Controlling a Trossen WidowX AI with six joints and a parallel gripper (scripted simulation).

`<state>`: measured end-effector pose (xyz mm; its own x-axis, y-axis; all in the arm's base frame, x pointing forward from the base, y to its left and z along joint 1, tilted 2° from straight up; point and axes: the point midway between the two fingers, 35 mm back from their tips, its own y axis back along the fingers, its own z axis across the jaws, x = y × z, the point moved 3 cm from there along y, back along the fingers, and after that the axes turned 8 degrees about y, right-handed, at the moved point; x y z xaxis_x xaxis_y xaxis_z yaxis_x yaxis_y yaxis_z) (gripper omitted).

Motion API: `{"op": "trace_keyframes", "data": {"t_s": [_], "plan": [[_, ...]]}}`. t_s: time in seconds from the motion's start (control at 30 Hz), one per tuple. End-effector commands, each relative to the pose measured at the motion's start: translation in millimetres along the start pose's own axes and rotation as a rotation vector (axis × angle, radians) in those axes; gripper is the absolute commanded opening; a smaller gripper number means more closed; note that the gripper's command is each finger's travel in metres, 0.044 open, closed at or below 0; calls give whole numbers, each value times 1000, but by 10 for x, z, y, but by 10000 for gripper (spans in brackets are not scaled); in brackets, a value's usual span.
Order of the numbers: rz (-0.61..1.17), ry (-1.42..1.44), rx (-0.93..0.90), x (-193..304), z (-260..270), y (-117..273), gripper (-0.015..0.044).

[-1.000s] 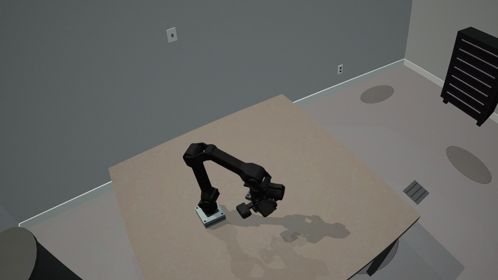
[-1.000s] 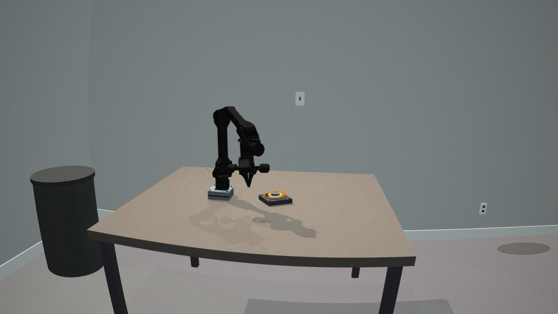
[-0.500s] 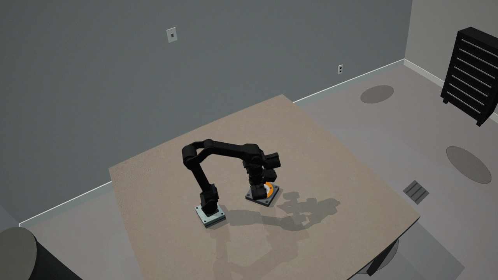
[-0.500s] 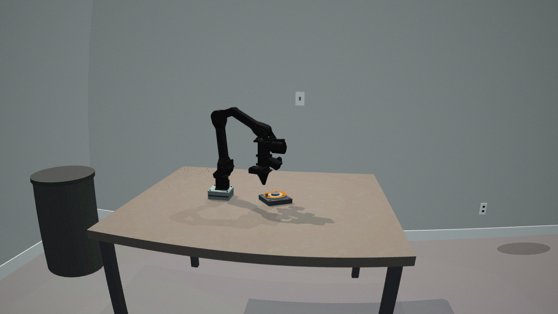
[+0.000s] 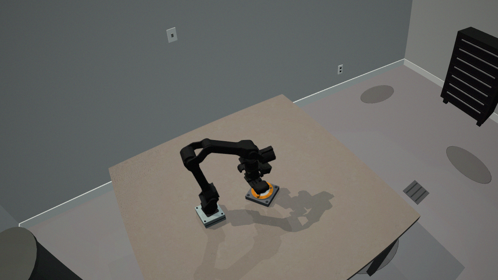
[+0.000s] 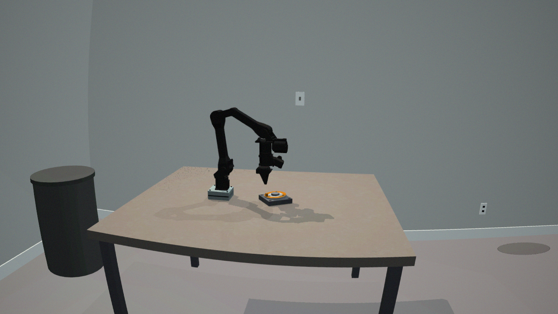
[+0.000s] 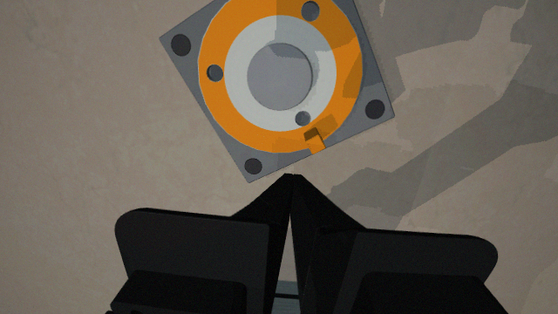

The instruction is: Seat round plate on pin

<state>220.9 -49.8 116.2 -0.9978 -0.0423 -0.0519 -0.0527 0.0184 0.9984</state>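
Note:
My gripper (image 6: 265,183) (image 7: 291,182) is shut and empty, pointing down above the table, off the base's edge nearest the tab in the wrist view. The round plate (image 5: 266,197) (image 6: 283,193) (image 7: 244,126), orange with a white inner ring, sits around the grey post (image 6: 275,194) (image 7: 280,76) on the dark square base (image 6: 277,202) (image 7: 244,150). The orange tab (image 6: 266,194) (image 7: 315,141) is at the plate's lower right in the wrist view, beside a small hole (image 7: 302,118). Two other plate holes show. The pin is not discernible, and the plate's tilt is hard to judge.
The arm's pale mounting block (image 5: 209,217) (image 6: 220,194) stands left of the base on the table (image 5: 313,174) (image 6: 331,218). The arm arches over between them and partly hides the plate in the top view. A dark bin (image 6: 66,226) stands on the floor at the left.

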Motion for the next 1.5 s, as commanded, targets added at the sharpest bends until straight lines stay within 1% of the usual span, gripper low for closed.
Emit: {"op": "trace_keyframes", "data": {"t_s": [0.0, 0.17, 0.27, 0.7, 1.47], "plan": [[15, 10, 3, 24, 3, -157, 0], [16, 10, 3, 33, 1, -409, 0], [16, 10, 3, 41, 0, -480, 0], [16, 10, 4, 33, -99, -479, 0], [15, 10, 6, -139, -346, -479, 0]]}}
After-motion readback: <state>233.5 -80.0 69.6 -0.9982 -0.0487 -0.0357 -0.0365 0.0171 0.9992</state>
